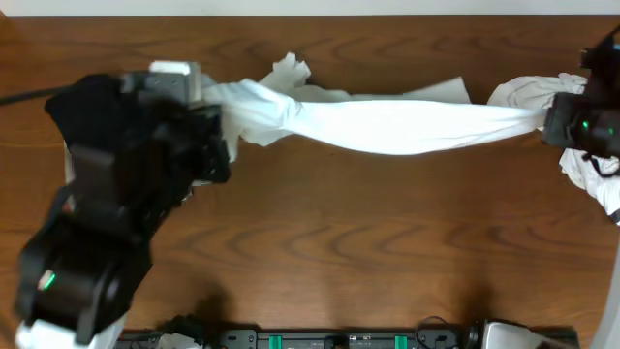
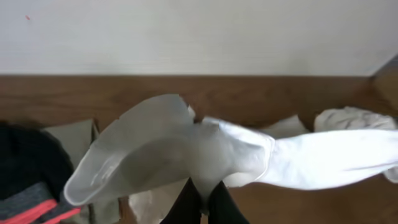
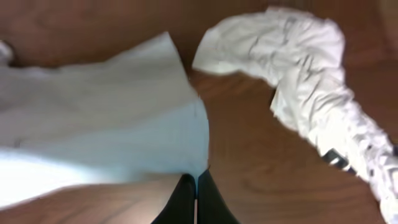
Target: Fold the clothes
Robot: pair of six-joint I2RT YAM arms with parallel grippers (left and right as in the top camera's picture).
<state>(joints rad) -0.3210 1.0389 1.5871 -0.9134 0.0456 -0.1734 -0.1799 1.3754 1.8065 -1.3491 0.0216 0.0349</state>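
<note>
A white garment [image 1: 387, 124] is stretched across the back of the wooden table between my two arms. My left gripper [image 1: 215, 126] is shut on its left end; the left wrist view shows the cloth [image 2: 205, 152] pinched between the fingers [image 2: 203, 194]. My right gripper [image 1: 548, 124] is shut on its right end; the right wrist view shows the fabric's corner [image 3: 124, 124] clamped between the fingers [image 3: 196, 183]. A second crumpled white garment [image 1: 591, 174] lies at the right edge, also in the right wrist view [image 3: 317, 87].
A pile with a black piece [image 2: 25, 168], a grey piece with red trim [image 2: 37, 208] and a khaki piece [image 2: 71, 140] lies at the left, under my left arm. The table's far edge meets a white wall [image 2: 186, 31].
</note>
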